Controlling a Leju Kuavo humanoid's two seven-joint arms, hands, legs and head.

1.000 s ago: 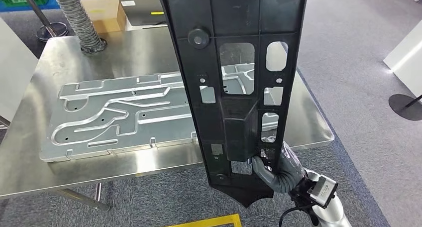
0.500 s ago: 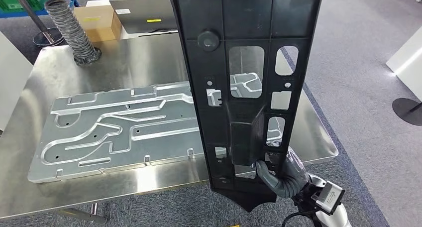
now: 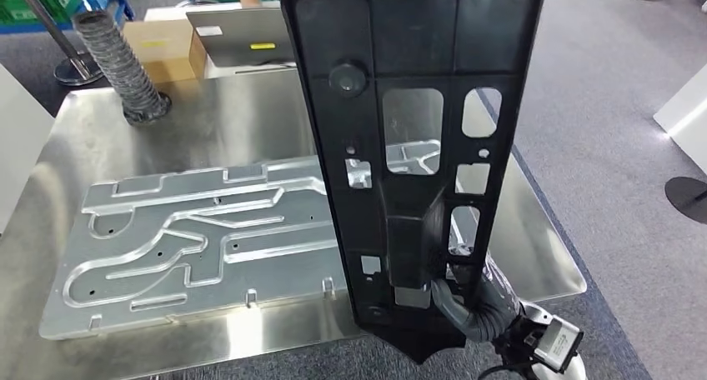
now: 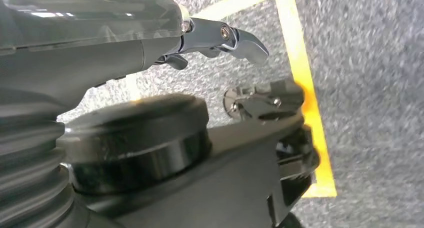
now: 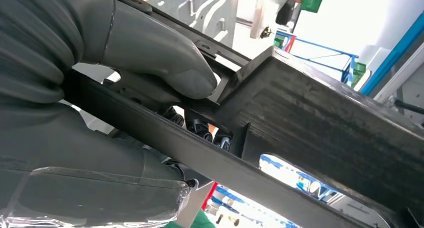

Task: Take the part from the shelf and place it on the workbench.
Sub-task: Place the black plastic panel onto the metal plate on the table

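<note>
While the right robot hand (image 3: 471,301) grips the lower end of the black plastic part (image 3: 417,147), the part stands nearly upright in the air over the near right corner of the table (image 3: 208,113), clear of its surface. From the right wrist view, the thumb (image 5: 155,58) presses on one face of the part (image 5: 310,118) and the darker fingers wrap the other. The left robot hand (image 4: 220,38) hangs over grey carpet with a yellow floor marking (image 4: 305,88); it is open and empty. The stainless table carries a large machined aluminium plate (image 3: 192,238) lying flat. At the far edge stand a ribbed grey hose (image 3: 121,63), a cardboard box (image 3: 162,47) and a laptop (image 3: 242,34). Grey carpet (image 3: 600,147) surrounds the table.
</note>
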